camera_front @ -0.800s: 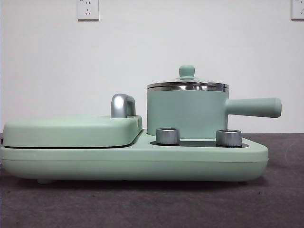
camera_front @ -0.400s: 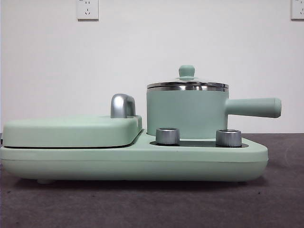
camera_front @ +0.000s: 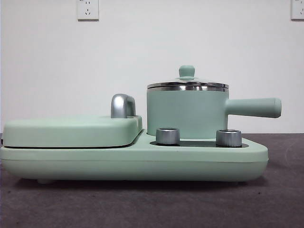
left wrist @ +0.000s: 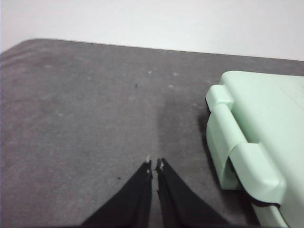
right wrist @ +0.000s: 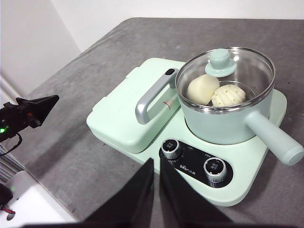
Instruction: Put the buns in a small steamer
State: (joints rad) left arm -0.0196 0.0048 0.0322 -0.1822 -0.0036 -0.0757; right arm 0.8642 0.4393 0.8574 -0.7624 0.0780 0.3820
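The small steamer [camera_front: 187, 111] [right wrist: 228, 116] stands on the right half of a mint-green cooker base, its glass lid [right wrist: 227, 71] on and its long handle [camera_front: 253, 107] pointing right. Through the lid I see both buns inside: a smooth white one [right wrist: 203, 89] and a pleated one with green flecks [right wrist: 228, 94]. My right gripper [right wrist: 156, 164] hovers shut and empty above the near side of the cooker. Over bare table beside the cooker's griddle end, my left gripper [left wrist: 154, 165] is shut with nothing in it; it also shows as a black tip [right wrist: 40, 107] in the right wrist view.
A flat mint-green griddle [camera_front: 71, 130] [right wrist: 126, 111] with a chrome handle [camera_front: 122, 105] fills the cooker's left half. Two chrome knobs [camera_front: 167, 136] [camera_front: 228, 137] sit at the front of the base. The grey table [left wrist: 85, 104] ends at a white wall with sockets [camera_front: 88, 9].
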